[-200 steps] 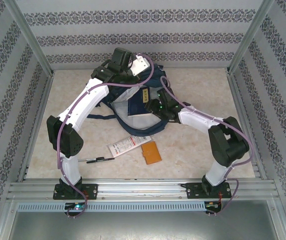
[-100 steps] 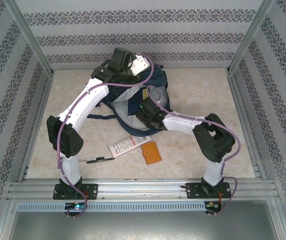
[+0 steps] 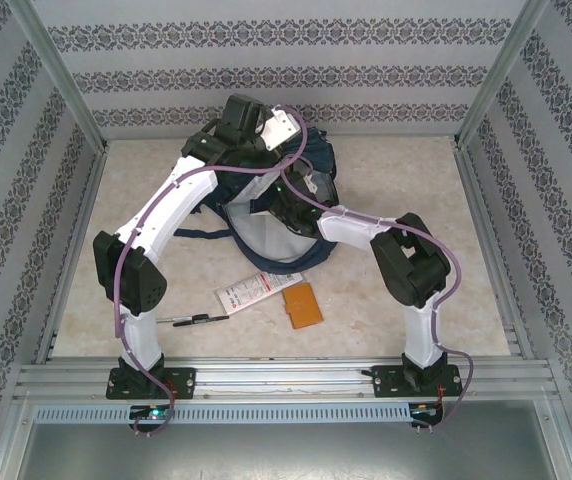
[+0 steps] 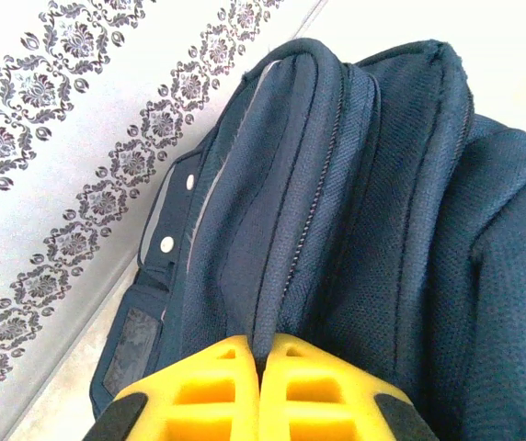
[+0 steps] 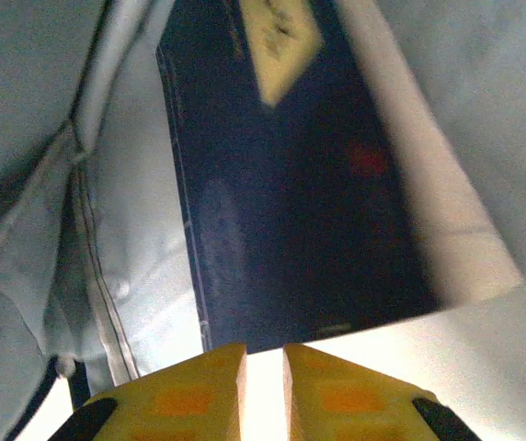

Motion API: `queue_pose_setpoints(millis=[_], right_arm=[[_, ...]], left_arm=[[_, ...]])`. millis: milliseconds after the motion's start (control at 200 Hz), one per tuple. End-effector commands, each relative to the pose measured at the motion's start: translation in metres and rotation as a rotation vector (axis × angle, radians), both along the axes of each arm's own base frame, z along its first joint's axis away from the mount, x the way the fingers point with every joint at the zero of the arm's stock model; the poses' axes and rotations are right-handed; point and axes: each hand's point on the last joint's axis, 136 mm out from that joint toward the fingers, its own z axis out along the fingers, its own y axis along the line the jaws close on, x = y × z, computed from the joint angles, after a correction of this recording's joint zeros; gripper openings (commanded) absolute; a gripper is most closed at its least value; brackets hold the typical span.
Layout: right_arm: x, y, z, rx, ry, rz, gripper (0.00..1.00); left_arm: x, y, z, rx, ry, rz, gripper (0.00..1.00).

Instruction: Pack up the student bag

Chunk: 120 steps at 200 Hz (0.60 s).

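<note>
- Top external view, quick pass: where is the student bag (image 3: 254, 228) placed?
- It is laid at the far middle of the table (image 3: 406, 190). Its mouth is turned toward the arm bases and the pale lining is exposed. Both arms are bent in over it.
- State of the left gripper (image 4: 261, 354)?
- Clenched on the bag. In the left wrist view a ridge of navy fabric beside a zip line is pinched between the yellow fingers. The rim is judged to be held up this way so that the mouth is opened wide for the other arm.
- And the right gripper (image 5: 263, 363)?
- It is set inside the opening, with lining seen on both sides. The jaws are drawn to a narrow slit and nothing is seen between them, so no grasp is noted.
- What is seen ahead of it?
- A navy booklet (image 5: 281, 202) with gold print is laid flat against the lining, its lower edge just beyond the fingertips. Contact cannot be told. The narrowed jaws are probably meant for nudging it deeper, not for picking.
- Anything outside the bag?
- A white printed packet (image 3: 258, 291), an orange card (image 3: 303, 305) just beside it and a pen (image 3: 198, 319) are laid on the table between the bag's mouth and the arm bases. They are likely placed there to be within reach. Packing is judged partly done.
</note>
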Motion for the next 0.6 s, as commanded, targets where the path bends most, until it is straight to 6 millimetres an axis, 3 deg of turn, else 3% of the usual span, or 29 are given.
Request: queue_pose_setpoints(millis=[0, 145, 235, 370, 450, 595], right_arm=[[0.028, -0.006, -0.009, -0.036, -0.059, -0.012, 0.17], [0.050, -0.007, -0.024, -0.036, -0.071, -0.022, 0.18], [0.053, -0.002, -0.016, 0.037, -0.061, 0.000, 0.25], [0.023, -0.011, 0.000, 0.118, 0.033, -0.070, 0.30], [0.004, -0.009, 0.018, 0.202, 0.046, -0.123, 0.39], [-0.019, -0.006, 0.011, 0.173, 0.077, -0.175, 0.45]], left_arm=[[-0.002, -0.013, 0.065, -0.135, -0.146, -0.057, 0.00], [-0.003, -0.013, 0.064, -0.130, -0.146, -0.060, 0.00], [-0.001, -0.014, 0.063, -0.123, -0.149, -0.060, 0.00], [0.001, -0.014, 0.062, -0.121, -0.152, -0.058, 0.00], [0.004, -0.015, 0.060, -0.126, -0.146, -0.056, 0.00], [0.003, -0.017, 0.061, -0.141, -0.140, -0.060, 0.00]])
